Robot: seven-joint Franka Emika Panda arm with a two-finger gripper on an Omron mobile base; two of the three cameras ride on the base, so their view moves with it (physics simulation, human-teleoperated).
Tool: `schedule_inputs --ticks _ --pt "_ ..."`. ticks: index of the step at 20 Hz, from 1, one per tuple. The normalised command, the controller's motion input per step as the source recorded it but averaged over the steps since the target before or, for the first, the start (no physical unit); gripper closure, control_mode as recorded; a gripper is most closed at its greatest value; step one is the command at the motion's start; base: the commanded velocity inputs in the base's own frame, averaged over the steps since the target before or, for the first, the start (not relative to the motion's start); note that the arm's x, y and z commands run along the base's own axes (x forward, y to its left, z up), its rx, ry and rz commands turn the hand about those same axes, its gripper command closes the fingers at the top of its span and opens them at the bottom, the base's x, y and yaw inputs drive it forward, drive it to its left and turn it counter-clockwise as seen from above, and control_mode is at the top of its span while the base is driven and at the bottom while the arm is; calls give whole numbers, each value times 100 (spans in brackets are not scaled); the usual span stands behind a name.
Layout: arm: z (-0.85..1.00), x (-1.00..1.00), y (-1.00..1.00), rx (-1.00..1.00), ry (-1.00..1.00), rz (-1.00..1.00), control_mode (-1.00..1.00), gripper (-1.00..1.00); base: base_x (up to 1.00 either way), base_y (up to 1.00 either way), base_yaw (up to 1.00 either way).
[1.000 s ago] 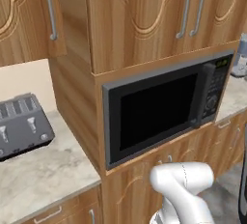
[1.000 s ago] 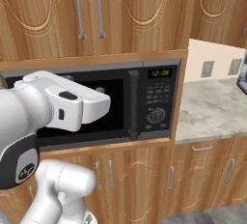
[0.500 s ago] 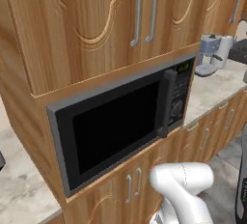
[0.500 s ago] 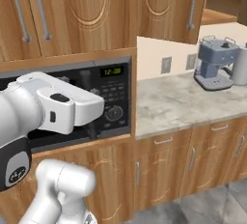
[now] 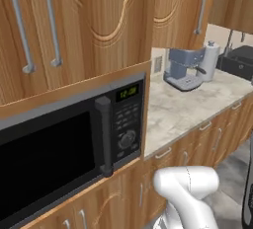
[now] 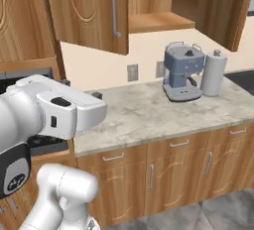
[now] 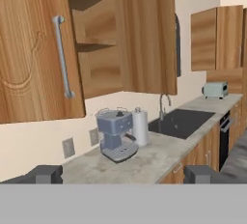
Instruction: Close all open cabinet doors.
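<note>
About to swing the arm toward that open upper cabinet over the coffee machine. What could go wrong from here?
1. The open left door juts out over the counter; a swing could clip its edge.
2. The coffee machine and paper towel roll stand right below, so a low approach may knock them.
3. The right door is open too, easy to miss.

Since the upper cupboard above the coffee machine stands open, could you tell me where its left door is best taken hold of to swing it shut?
Probably the left door by its vertical silver bar handle, near the free edge. Approach from the room side: it swings outward, exposing shelves.
</note>
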Motion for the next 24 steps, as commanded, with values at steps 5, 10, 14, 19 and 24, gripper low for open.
schedule_inputs --ticks 5,10,14,19,24 --pt "0 0 0 0 0 0 100 -100 39 -100 30" --pt "0 0 0 0 0 0 100 -100 58 -94 47" --pt "0 0 0 0 0 0 100 -100 61 -48 56" --pt "0 0 0 0 0 0 100 -100 54 4 30" --pt "0 0 0 0 0 0 100 -100 17 49 15"
